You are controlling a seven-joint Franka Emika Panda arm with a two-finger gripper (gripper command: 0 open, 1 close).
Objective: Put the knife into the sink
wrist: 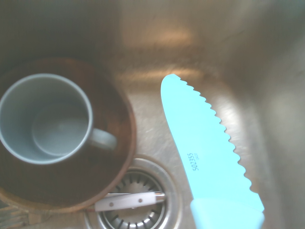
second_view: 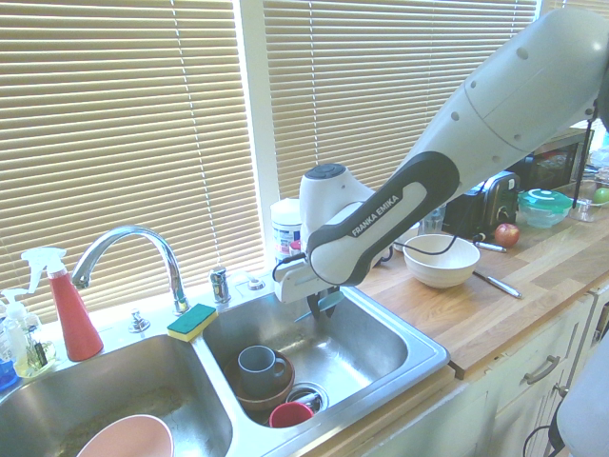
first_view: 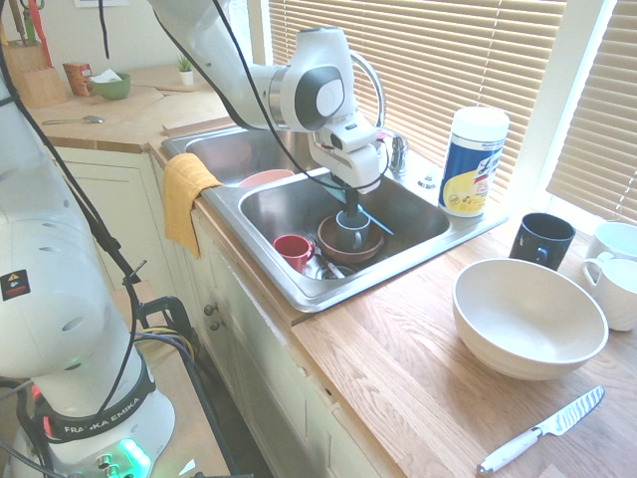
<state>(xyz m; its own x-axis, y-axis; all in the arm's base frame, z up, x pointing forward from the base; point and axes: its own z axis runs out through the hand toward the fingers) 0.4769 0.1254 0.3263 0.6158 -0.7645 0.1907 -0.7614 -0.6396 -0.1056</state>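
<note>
I have the gripper pointing steeply down over the right basin of the sink, jaws clamped on the turquoise knife, which hangs above the basin floor near the drain. Beside it a grey mug sits in a brown bowl, and a red cup lies toward the sink's front edge. On the table a steel-bladed knife lies near the front edge beside a white bowl.
</note>
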